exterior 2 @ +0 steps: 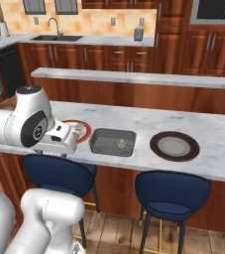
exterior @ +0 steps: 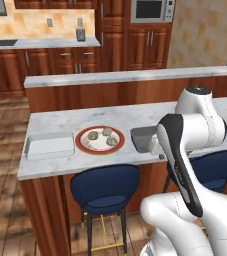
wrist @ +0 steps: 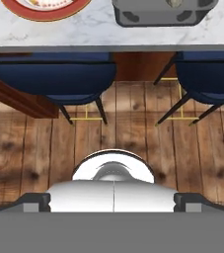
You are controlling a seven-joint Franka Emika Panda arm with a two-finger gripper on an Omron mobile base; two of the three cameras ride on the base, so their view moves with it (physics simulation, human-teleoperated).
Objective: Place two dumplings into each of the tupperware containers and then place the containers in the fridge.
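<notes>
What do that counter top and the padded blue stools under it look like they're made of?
The pale veined counter top looks like polished marble or stone, judging by its grey veining. The round navy-blue stools appear to have matte padded seats, fabric or vinyl, on thin dark metal-looking legs.

The white arm (exterior: 185,165) folds forward, hand (exterior 2: 59,136) level, fingers (wrist: 34,202) spread wide.

Setting: simulated domestic kitchen.
Indicators: wooden cabinets (exterior 2: 109,57) along the back wall, built-in microwave (exterior: 152,10), sink (exterior 2: 57,37) with faucet, marble-topped island counter (exterior 2: 218,144), blue bar stools (exterior: 105,187) on a wood plank floor (wrist: 133,133).
</notes>
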